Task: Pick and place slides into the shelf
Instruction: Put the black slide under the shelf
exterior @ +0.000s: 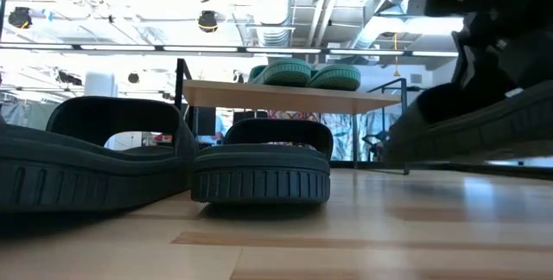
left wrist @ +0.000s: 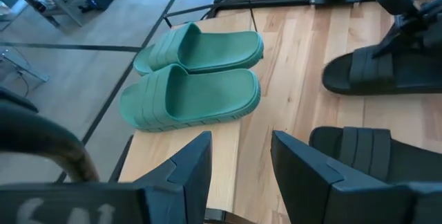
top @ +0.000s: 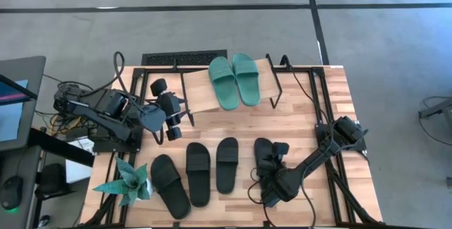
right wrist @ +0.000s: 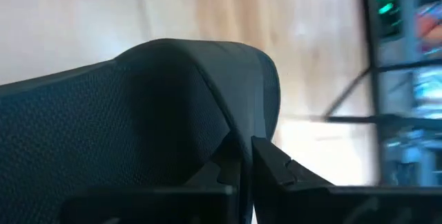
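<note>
Two teal slides (top: pixel 235 80) (left wrist: pixel 190 89) lie side by side on the shelf's slanted plank (top: pixel 201 96) (exterior: pixel 285 97). Three black slides (top: pixel 198 174) rest soles down on the table near its front edge. My right gripper (top: pixel 274 160) is shut on a fourth black slide (top: pixel 264 153) (exterior: pixel 471 124) to their right. My left gripper (top: pixel 173 119) (left wrist: pixel 242 162) hovers open over the shelf's left end, touching nothing. My right gripper pinches the black slide's wide strap (right wrist: pixel 207 106) at its edge between its two fingers (right wrist: pixel 231 165). In the low view the slide is tilted, its near end raised off the table. Whether its far end still touches the wood cannot be told.
A teal paper plant (top: pixel 127 183) stands at the table's near left corner. Black metal rack legs (top: pixel 277 80) rise beside the shelf's right end, and a dark grille (top: pixel 183 58) lies at the far edge. Bare wood (top: pixel 233 123) lies between the shelf and the black slides.
</note>
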`<state>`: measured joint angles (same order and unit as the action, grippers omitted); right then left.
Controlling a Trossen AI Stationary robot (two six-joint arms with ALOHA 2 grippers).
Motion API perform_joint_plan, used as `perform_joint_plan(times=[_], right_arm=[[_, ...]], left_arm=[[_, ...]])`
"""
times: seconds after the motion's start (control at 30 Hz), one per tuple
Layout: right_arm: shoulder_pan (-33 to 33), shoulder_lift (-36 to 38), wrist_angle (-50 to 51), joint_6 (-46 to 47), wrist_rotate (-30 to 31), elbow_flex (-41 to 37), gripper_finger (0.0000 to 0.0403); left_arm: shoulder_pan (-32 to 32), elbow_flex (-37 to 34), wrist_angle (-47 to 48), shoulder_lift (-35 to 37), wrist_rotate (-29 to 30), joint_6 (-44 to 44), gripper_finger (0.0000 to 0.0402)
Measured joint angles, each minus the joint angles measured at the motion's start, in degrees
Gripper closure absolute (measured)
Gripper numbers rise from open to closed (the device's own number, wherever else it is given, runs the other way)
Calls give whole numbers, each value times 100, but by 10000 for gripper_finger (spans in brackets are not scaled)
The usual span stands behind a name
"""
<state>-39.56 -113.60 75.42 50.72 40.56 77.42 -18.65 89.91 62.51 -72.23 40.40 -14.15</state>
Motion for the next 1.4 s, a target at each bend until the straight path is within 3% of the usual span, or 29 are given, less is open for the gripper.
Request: perform_joint_plan(times=[0.27, 0.53, 1.07, 1.4], right_arm=[[253, 84, 559, -122, 317, -354, 400], [452, 801, -165, -395, 325, -1114, 400], [1333, 2631, -2149, -3116, 280, -2808, 401], [2185, 2828, -3514, -4630, -94, -3370, 401]], left_arm=[[0, 0, -73, 0, 0, -50, 262], [0, 0, -100, 0, -2, -168, 262], [-4, 0, -357, 0, 204, -203, 262], [-2, 0, -401, 0, 309, -369, 262]])
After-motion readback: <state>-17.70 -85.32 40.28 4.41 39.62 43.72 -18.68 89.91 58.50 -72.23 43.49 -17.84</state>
